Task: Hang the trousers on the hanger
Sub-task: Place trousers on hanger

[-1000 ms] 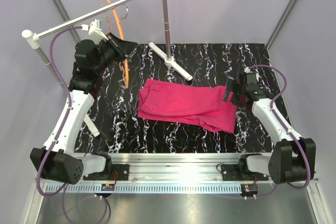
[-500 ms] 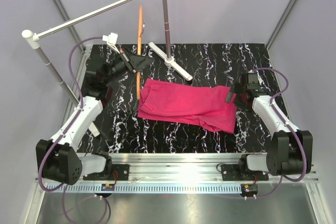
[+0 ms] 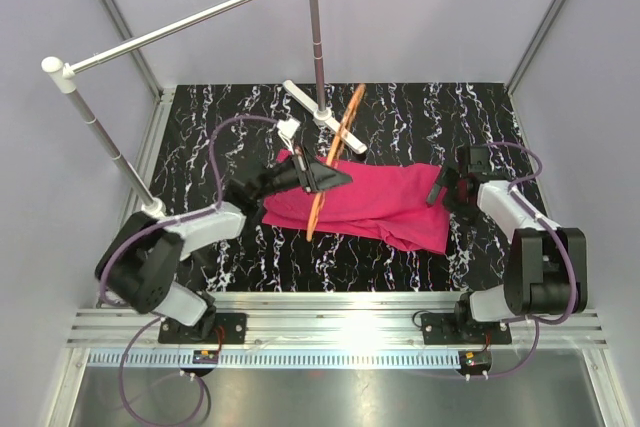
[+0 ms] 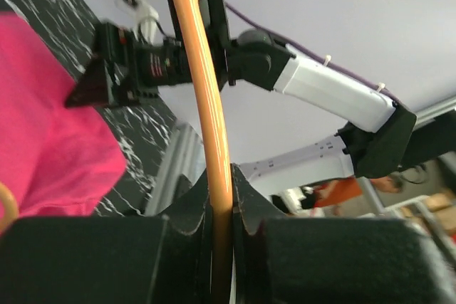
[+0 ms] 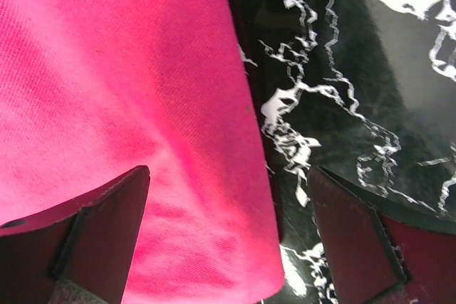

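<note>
Left pincer (image 4: 219, 197) clamps hanger (image 3: 347, 119) above trousers (image 3: 385, 197); right pincer (image 5: 228, 211) wide, straddling trousers' edge on table (image 3: 470, 117).

Pale lilac-grey walls (image 3: 450, 17) close this cell on three sides, and thin grey metal struts (image 3: 541, 29) run up the corners. The table top is a black slab with white marble veins (image 3: 380, 267). A silver metal rail with white end caps (image 3: 180, 25) crosses above its far left part, carried on two slim posts. The far post stands on a flat white foot (image 3: 300, 95). At the near edge lies a ribbed aluminium beam (image 3: 340, 309) with a bright reflection of light on it. Below the beam is a dull grey metal sheet (image 3: 340, 397).
</note>
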You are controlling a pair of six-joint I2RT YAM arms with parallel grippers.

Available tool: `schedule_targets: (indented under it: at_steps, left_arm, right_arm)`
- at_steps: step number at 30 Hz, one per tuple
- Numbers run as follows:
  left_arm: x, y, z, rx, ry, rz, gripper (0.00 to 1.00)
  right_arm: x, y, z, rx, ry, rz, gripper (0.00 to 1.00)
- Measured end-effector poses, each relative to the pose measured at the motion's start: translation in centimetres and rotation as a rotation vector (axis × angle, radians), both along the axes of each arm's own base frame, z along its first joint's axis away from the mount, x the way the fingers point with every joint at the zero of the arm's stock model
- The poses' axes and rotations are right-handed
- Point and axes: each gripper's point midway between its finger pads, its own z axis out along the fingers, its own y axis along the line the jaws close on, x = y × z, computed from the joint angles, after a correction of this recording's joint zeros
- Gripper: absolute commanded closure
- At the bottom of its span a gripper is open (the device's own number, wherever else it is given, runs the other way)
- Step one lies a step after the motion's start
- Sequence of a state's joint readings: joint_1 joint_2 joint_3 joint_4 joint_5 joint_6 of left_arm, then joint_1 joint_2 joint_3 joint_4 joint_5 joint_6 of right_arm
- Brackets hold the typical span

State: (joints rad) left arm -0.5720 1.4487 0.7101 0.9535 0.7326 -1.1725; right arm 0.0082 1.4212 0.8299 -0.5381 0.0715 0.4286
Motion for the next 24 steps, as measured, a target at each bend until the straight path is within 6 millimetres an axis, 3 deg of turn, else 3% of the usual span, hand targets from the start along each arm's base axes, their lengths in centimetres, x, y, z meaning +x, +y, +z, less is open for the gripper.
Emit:
schedule_targets:
  at_steps: [7,10,15,18,19,20,23,24]
  left_arm:
    - [-0.9,-4.6,-9.1,0.042,0.344,-0.096,1.00]
    - [-2.1,-5.8,-9.8,0.045,0.367,-0.127,1.00]
    - [-3.7,-7.3,-8.7,0.014,0.328,-0.167,1.00]
    - [-4.0,-7.6,-8.4,0.003,0.316,-0.165,1.00]
    - [-4.0,-7.7,-8.4,0.001,0.314,-0.159,1.00]
    - [-4.0,-7.7,-8.4,0.001,0.312,-0.157,1.00]
    - [-3.6,-7.8,-8.7,0.001,0.300,-0.136,1.00]
    - [-3.4,-7.9,-8.9,0.003,0.296,-0.129,1.00]
  right_arm:
    - [0.5,1.0,-1.2,0.057,0.013,0.010,0.01]
    - [0.5,1.4,-1.8,0.077,0.029,0.013,0.01]
    - [0.5,1.8,-2.6,0.097,0.052,0.019,0.05]
    - [1.0,2.2,-2.6,0.118,0.047,0.030,0.29]
    - [1.2,2.4,-2.6,0.127,0.044,0.031,0.51]
    - [1.2,2.5,-2.7,0.134,0.044,0.033,0.60]
    - [1.3,2.7,-3.1,0.150,0.052,0.038,0.89]
    - [1.3,2.8,-3.1,0.158,0.049,0.041,0.93]
